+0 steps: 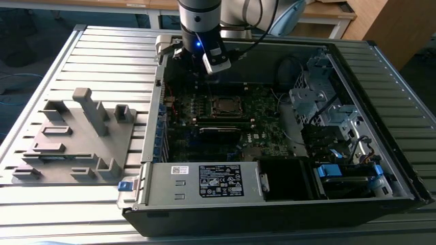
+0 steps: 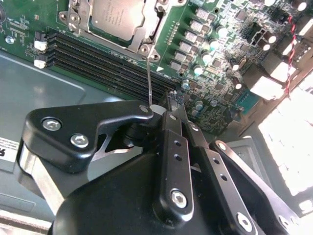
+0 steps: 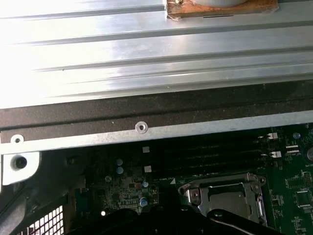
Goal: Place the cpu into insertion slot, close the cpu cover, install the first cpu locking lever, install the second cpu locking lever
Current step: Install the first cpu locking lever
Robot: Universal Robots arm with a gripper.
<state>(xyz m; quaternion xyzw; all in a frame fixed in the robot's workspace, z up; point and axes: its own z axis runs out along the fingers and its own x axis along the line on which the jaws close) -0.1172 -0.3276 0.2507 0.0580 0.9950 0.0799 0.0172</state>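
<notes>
The cpu (image 2: 115,17) lies flat in the insertion slot (image 1: 227,106) on the green motherboard. The shiny cpu cover (image 2: 145,38) is down over it, framing the chip; in the first wrist view the cpu cover (image 3: 222,184) also lies flat. A thin wire locking lever (image 2: 148,81) stands up from the socket's corner. My gripper (image 2: 156,110) is shut on the lever's free end, a little above the board. In the exterior view the gripper (image 1: 206,81) hangs inside the open case, just behind the socket on the exterior view's left side.
Long black memory slots (image 2: 98,58) run beside the socket. The case holds a power supply (image 1: 204,181) at the front and a drive cage (image 1: 320,97) on the exterior view's right. A grey fixture (image 1: 75,138) sits on the slatted table (image 1: 102,51).
</notes>
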